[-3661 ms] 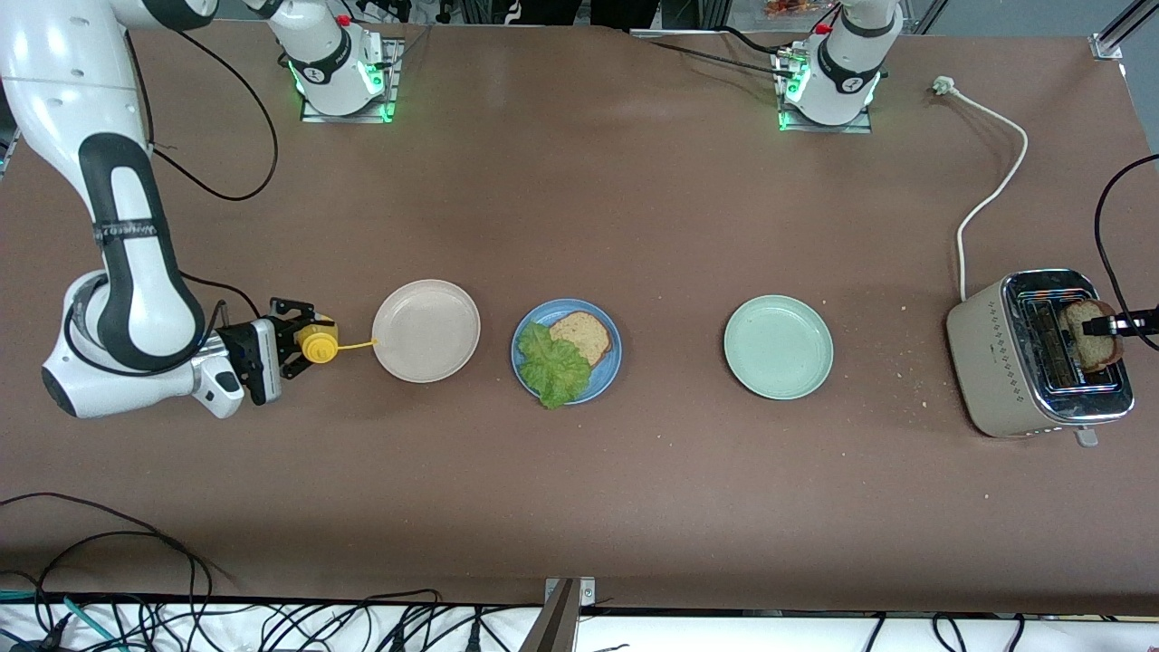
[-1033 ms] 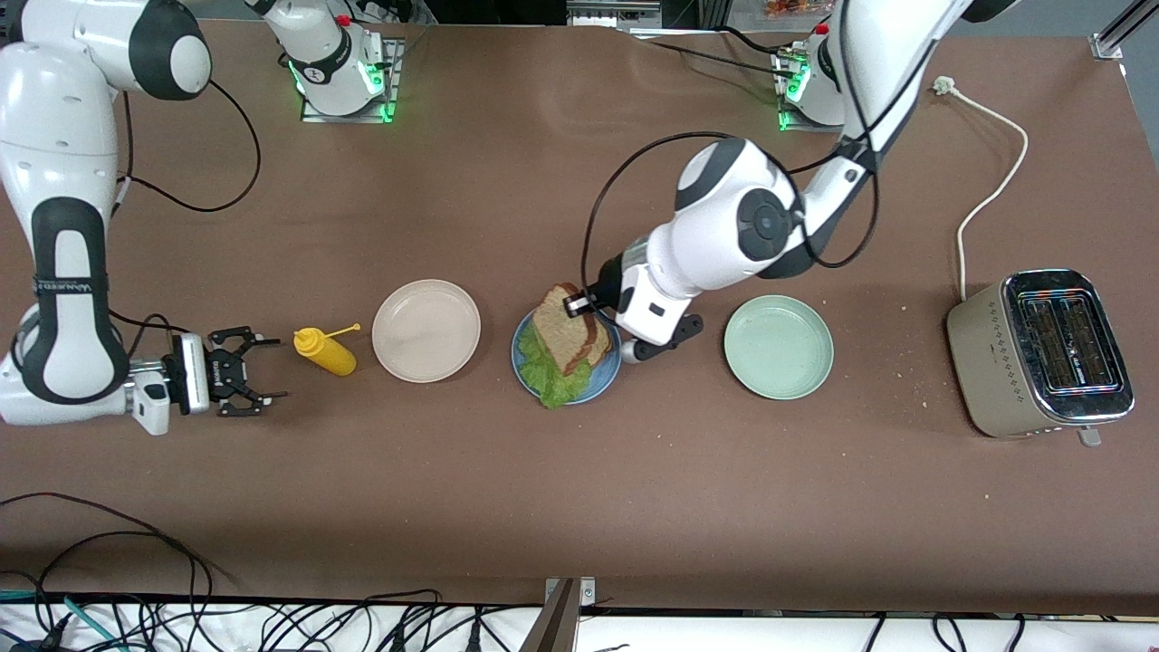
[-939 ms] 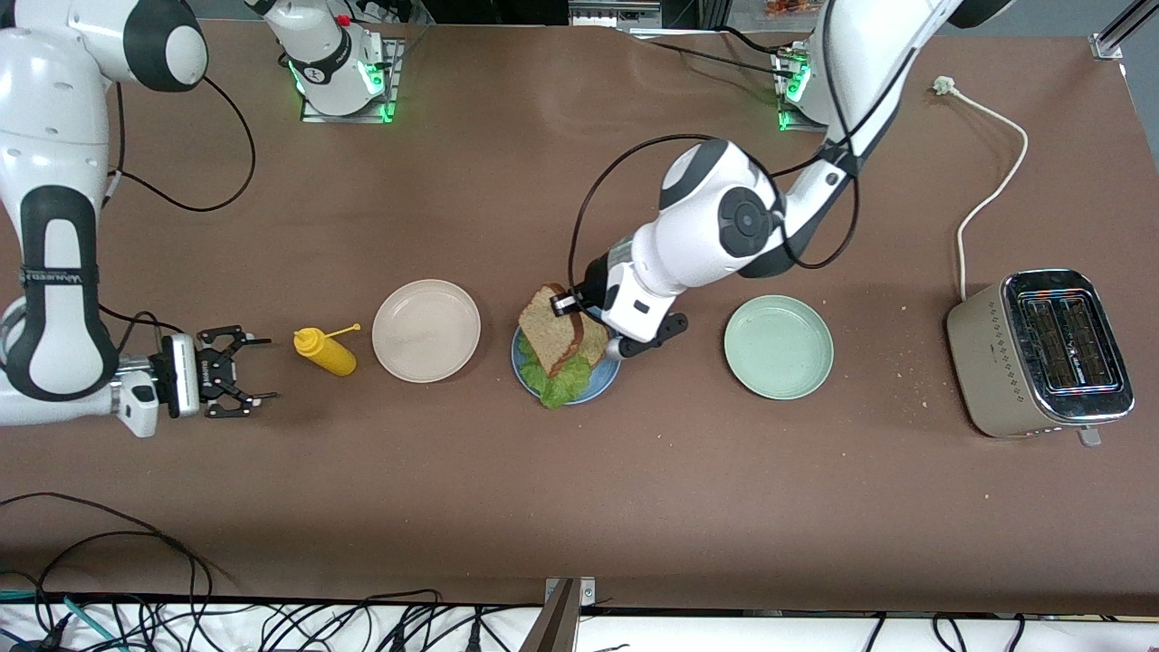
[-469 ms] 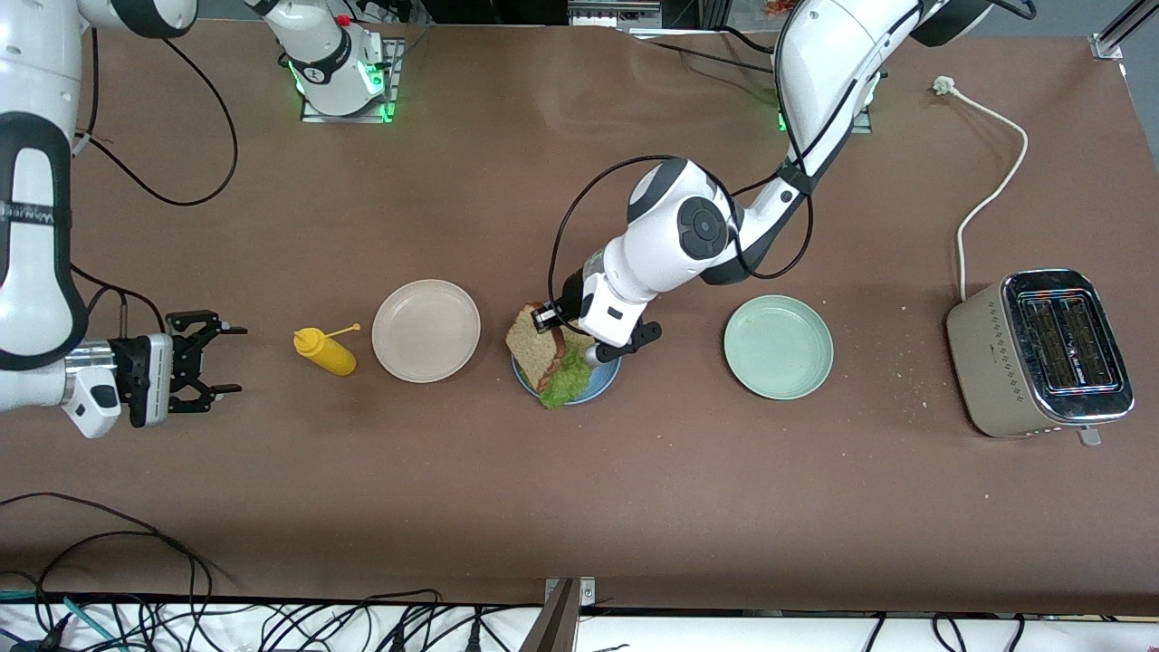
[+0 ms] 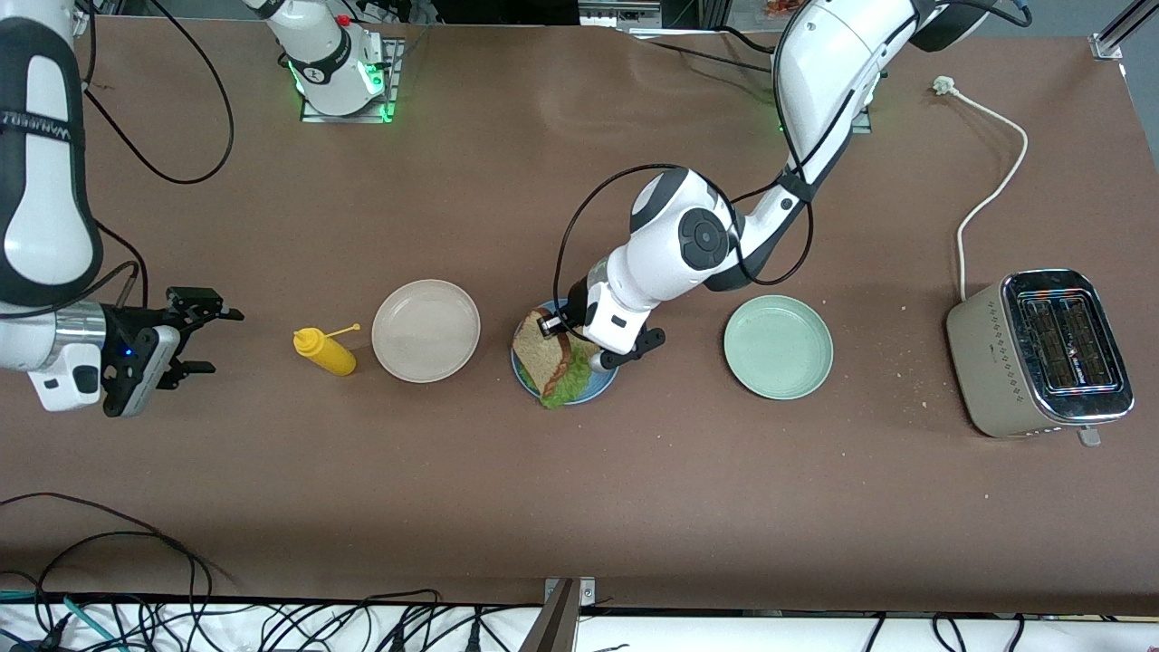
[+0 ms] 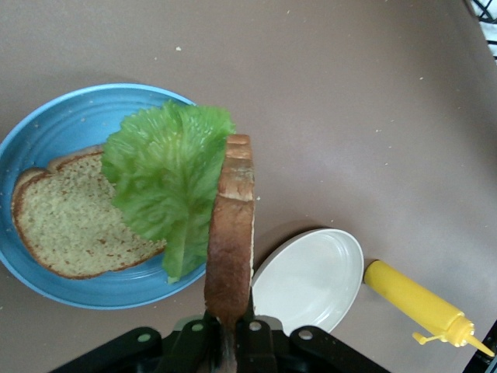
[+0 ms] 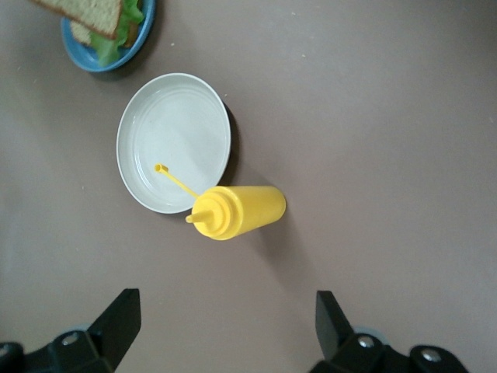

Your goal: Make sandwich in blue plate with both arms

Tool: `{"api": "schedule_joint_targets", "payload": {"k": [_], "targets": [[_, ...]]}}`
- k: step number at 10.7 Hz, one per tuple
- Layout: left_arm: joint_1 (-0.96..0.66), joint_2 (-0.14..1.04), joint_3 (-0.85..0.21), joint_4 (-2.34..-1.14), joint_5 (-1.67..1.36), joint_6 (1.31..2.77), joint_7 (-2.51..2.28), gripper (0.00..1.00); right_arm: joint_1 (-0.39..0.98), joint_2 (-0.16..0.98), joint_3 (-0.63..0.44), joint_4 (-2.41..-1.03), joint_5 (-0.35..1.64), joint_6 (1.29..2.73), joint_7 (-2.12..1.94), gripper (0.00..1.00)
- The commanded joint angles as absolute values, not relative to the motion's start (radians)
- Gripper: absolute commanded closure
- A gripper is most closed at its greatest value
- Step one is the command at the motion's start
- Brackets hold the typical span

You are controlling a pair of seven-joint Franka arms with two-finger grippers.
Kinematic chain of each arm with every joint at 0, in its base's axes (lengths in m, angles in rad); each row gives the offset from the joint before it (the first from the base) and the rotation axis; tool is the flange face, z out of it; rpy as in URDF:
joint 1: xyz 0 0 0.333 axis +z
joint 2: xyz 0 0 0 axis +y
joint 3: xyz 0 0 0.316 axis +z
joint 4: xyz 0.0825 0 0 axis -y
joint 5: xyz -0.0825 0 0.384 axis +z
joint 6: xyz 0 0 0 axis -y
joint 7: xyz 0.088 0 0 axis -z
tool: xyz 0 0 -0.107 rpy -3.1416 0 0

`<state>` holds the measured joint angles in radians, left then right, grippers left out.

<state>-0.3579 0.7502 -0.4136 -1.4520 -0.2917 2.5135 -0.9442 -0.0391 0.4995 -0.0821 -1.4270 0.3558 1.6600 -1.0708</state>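
**Top slice comes down over the lettuce**

Nearest the front camera among the task's things, the blue plate [image 5: 534, 369] carries a bottom slice [image 6: 74, 221] with the lettuce leaf [image 6: 167, 183] over its end. The left gripper [image 5: 550, 326] has its fingers clamped on the crust of the second slice [image 5: 537, 346], held on edge over the plate. A second ago that slice rode higher and flatter; it has since tipped and sunk toward the leaf, so release looks close (the slice is not yet lying flat).

At the plate's nine o'clock sit the beige plate [image 5: 426, 330] and the yellow bottle [image 5: 326, 353]. The right gripper [image 5: 195, 340], fingers wide and empty, has drawn away from the bottle and is still moving. The toaster [image 5: 1041, 353] stands at three o'clock.
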Motion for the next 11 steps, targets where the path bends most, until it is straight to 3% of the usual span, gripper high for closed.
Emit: {"api": "schedule_joint_targets", "payload": {"k": [1, 4, 5, 7, 10, 11], "targets": [[-0.365, 0.775, -0.405, -1.446, -0.308, 2.51, -0.901, 1.0, 0.011, 0.384, -0.081, -1.525, 0.267, 1.689, -0.786, 0.0], [-0.339, 0.772, -0.405, -1.45, -0.31, 2.441, -0.874, 0.99, 0.012, 0.394, -0.083, -1.483, 0.264, 1.663, -0.741, 0.0], [-0.33, 0.775, -0.406, -1.451, -0.31, 2.419, -0.874, 0.94, 0.014, 0.393, -0.083, -1.482, 0.262, 1.648, -0.676, 0.0], [-0.31, 0.775, -0.407, -1.453, -0.311, 2.347, -0.873, 0.93, 0.031, 0.393, -0.077, -1.46, 0.235, 1.611, -0.434, 0.0], [-0.308, 0.805, -0.406, -1.453, -0.311, 2.338, -0.876, 0.92, 0.092, 0.388, -0.077, -1.453, 0.206, 1.6, -0.182, 0.0], [-0.308, 0.807, -0.407, -1.453, -0.311, 2.338, -0.876, 0.87, 0.094, 0.388, -0.078, -1.447, 0.203, 1.582, -0.16, 0.0]]}}
